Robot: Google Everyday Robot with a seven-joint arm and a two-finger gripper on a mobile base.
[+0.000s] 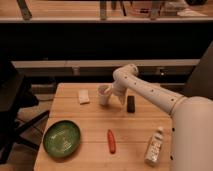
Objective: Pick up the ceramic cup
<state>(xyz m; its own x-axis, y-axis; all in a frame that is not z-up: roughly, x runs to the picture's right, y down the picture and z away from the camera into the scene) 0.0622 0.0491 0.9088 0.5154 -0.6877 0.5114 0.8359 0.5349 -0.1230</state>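
Ceramic cup (pixel 104 94) stands upright on the worktop (pixel 135 134), beside the sponge (pixel 83 96). Claw (pixel 114 95) sits at its right side, lined up for a side grasp; fingers open.

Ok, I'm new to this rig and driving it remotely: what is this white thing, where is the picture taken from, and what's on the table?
The white shape is the robot's single arm, reaching in from the right. Its gripper is at the ceramic cup, near the back of the wooden table; it is open and not gripping the cup. There is one view, looking down at the table from the robot's side. Left of the cup lies a white sponge, right of it a small dark block. Nearer the front: a green plate, a red stick-like object, and a clear plastic bottle lying down.
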